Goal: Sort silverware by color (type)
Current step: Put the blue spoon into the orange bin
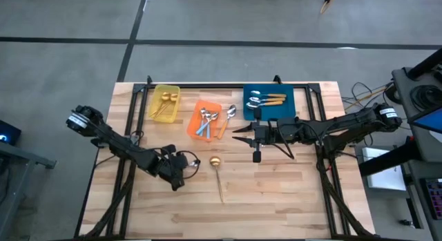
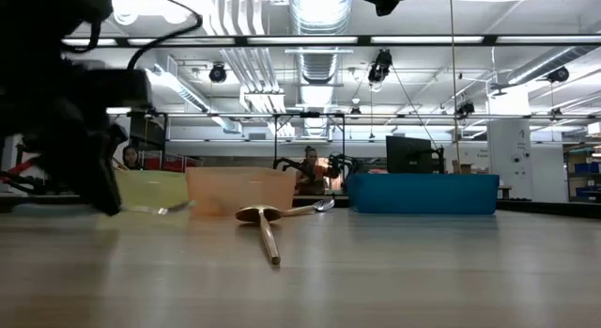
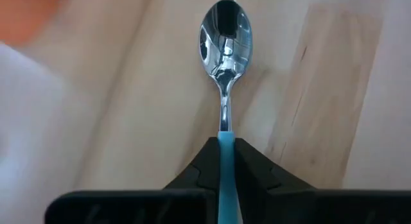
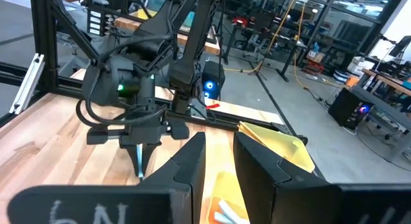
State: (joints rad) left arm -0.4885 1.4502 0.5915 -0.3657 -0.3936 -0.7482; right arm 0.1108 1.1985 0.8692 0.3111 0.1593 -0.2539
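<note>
hidden and cut-off parts
the blue-handled spoon (image 3: 225,70) runs off the left wrist view's edge between the left pincer (image 3: 226,169) fingers; the orange bin (image 3: 26,15) corner is blurred.

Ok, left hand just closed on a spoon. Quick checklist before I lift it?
1. Grip: left hand shut on the blue-handled spoon, handle centred between the fingers. Ok.
2. Spoon off the table: cannot tell.
3. Right hand out of the way: hovering near the orange bin, apart from the left hand. Ok.
4. Gold spoon lies on the table close to the left hand; avoid it. Ok.
5. Destination: blue-handled spoons already lie in the orange bin. Ok.
</note>
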